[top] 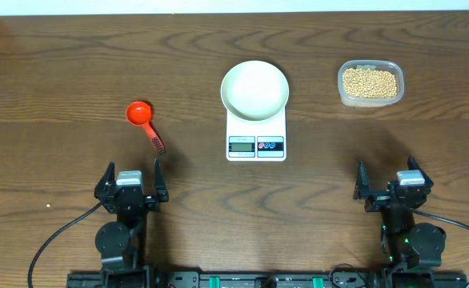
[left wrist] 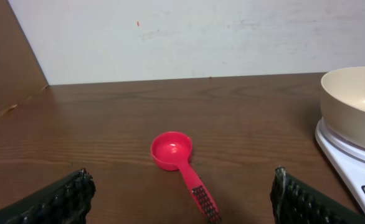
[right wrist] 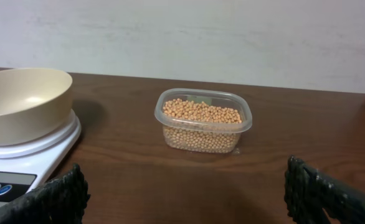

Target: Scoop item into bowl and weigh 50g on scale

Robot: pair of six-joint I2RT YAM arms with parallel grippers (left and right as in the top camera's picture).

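Note:
An empty white bowl (top: 254,90) (left wrist: 355,104) (right wrist: 22,102) sits on the white scale (top: 256,145) (right wrist: 20,163) at the table's middle. Tan-yellow beans, the item (top: 370,82) (right wrist: 201,118), fill a clear plastic tub (top: 370,98) (right wrist: 202,142) at the back right. A red scoop (top: 143,120) (left wrist: 177,157) lies left of the scale, handle pointing toward me. My left gripper (top: 132,181) (left wrist: 181,199) stands open and empty, just short of the scoop's handle. At the near right my right gripper (top: 388,181) (right wrist: 185,199) is open and empty, well short of the tub.
The brown wooden table (top: 74,72) runs back to a white wall (left wrist: 201,31). A brown board (left wrist: 11,62) stands at the far left edge. Both arm bases sit on a black rail (top: 258,280) along the near edge.

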